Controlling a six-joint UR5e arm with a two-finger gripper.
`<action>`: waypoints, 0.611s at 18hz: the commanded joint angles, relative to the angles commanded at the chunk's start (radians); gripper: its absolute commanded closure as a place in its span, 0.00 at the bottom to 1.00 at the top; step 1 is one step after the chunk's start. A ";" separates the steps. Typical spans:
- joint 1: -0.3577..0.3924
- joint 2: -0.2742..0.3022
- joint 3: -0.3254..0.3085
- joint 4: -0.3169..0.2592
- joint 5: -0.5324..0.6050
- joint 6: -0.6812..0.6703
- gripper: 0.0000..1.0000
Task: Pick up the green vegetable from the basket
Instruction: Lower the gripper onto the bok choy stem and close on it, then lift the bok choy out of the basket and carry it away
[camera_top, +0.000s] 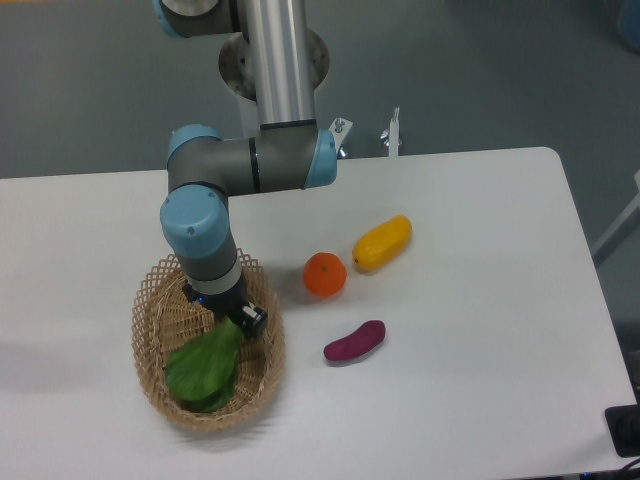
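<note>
White table (480, 400), rounded at the far right corner, filling most of the view, grey floor behind. UR5e arm (280, 70) dropping from the top of the frame as a silver tube, bending at blue-capped grey joints, wrist angled down over the basket. Basket (150, 385), oval, tan wicker with an openwork looped rim, sitting at the left front of the table. Green vegetable (205, 367) lying inside the basket, broad dark leaves spread toward the near left wall, pale stalk pointing up and right toward the gripper. Gripper (240, 322), small and black, low inside the basket at the stalk end of the green vegetable, touching or almost touching it; fingers too small and too hidden to tell whether spread or closed on the stalk. Yellow oblong piece (382, 242) on the table to the right of the basket, tilted, upper end to the right. Purple eggplant-shaped piece (354, 341) nearer the front, well apart from the basket. Orange fruit (325, 274) just beside the lower end of the yellow oblong piece, between it and the basket.
</note>
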 joint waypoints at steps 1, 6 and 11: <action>0.000 -0.002 0.000 0.000 0.000 0.000 0.66; 0.000 0.002 0.003 0.000 0.000 0.000 0.68; 0.000 0.034 0.012 0.000 -0.005 0.005 0.68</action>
